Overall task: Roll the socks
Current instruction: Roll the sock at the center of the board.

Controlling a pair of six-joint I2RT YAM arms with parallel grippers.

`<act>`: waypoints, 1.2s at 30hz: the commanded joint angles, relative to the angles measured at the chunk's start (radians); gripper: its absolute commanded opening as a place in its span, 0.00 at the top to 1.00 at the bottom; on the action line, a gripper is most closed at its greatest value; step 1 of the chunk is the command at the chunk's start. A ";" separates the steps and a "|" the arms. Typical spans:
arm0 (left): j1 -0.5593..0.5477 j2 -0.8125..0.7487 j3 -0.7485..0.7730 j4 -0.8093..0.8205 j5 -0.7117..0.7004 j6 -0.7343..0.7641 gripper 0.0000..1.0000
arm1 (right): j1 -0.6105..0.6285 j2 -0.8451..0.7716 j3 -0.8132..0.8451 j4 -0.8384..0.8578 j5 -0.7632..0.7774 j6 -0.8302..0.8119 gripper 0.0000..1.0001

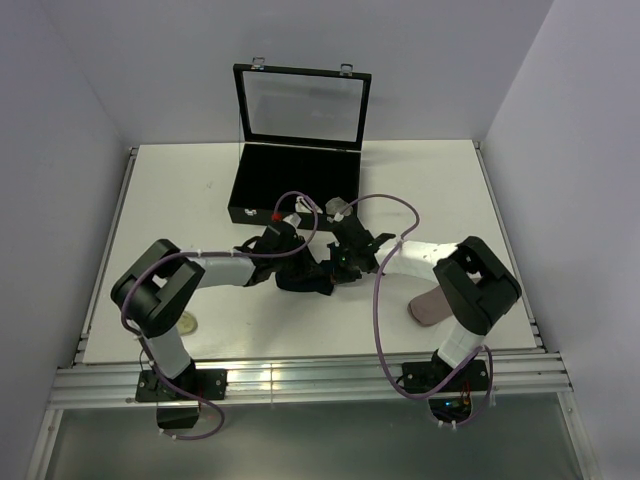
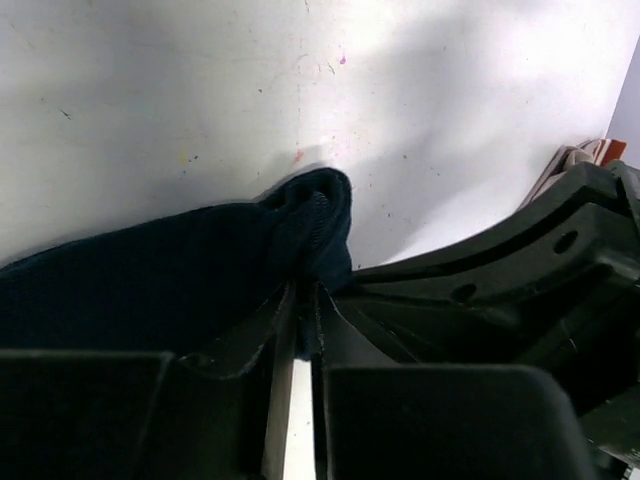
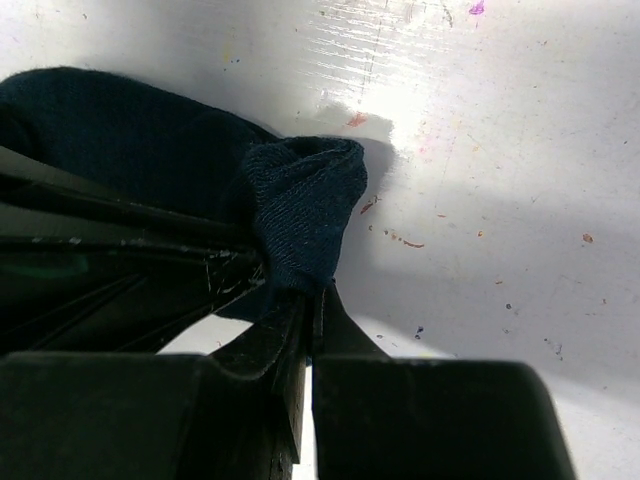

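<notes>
Currently your left gripper [image 2: 300,292] and right gripper [image 3: 312,296] both pinch the navy sock [image 3: 300,195]; rolling looks barely begun

Robot lab test cell, by the look of it. Bare white table [image 1: 180,190] boxed in by plain white walls [image 1: 70,120] on three sides. Aluminium extrusion rail [image 1: 300,380] along the near edge, well behind the left pincer [image 2: 304,292], with the left arm base [image 1: 175,385] bolted on. Exposed purple cabling [image 1: 378,300] looping off to that pincer's right. Small lit electronics board [image 1: 452,405] further right, down by the rail. Tabletop just ahead of the pincer scuffed and flecked with coloured marks [image 2: 297,157]. Black hinged case [image 1: 290,190] beyond the pincer, glass lid up.
</notes>
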State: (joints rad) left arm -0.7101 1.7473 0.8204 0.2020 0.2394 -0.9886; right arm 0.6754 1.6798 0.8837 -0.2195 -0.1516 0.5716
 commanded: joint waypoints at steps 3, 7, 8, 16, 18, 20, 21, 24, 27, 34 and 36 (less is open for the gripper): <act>-0.003 0.040 0.032 -0.006 -0.034 0.018 0.86 | 0.009 -0.017 0.008 0.002 -0.020 0.005 0.94; -0.005 0.057 0.034 -0.021 -0.049 0.022 0.89 | 0.007 -0.066 -0.032 0.045 -0.074 0.002 0.84; -0.003 0.060 0.033 -0.019 -0.046 0.025 0.89 | 0.004 -0.080 -0.044 0.078 -0.091 0.004 0.80; 0.003 0.061 0.014 -0.013 -0.035 0.025 0.91 | -0.112 -0.216 -0.242 0.333 -0.290 0.062 0.66; 0.003 0.061 0.008 -0.012 -0.031 0.021 0.91 | -0.144 -0.226 -0.267 0.387 -0.304 0.082 0.66; 0.006 0.058 0.003 -0.007 -0.028 0.019 0.91 | -0.164 -0.229 -0.301 0.434 -0.306 0.102 0.66; 0.006 0.055 0.003 -0.007 -0.029 0.021 0.91 | -0.172 -0.226 -0.311 0.449 -0.305 0.115 0.65; 0.008 0.049 -0.006 -0.007 -0.028 0.019 0.91 | -0.191 -0.198 -0.328 0.488 -0.318 0.129 0.67; 0.011 0.047 -0.007 -0.004 -0.025 0.019 0.91 | -0.195 -0.164 -0.338 0.522 -0.330 0.137 0.73; 0.015 0.047 -0.018 0.002 -0.015 0.014 0.92 | -0.197 -0.089 -0.368 0.637 -0.365 0.155 0.83; 0.017 0.047 -0.018 0.000 -0.012 0.016 0.92 | -0.195 -0.074 -0.376 0.664 -0.379 0.165 0.84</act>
State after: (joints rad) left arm -0.7002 1.7916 0.8219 0.2218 0.2386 -0.9894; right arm 0.4843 1.5860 0.5255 0.3401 -0.4992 0.7204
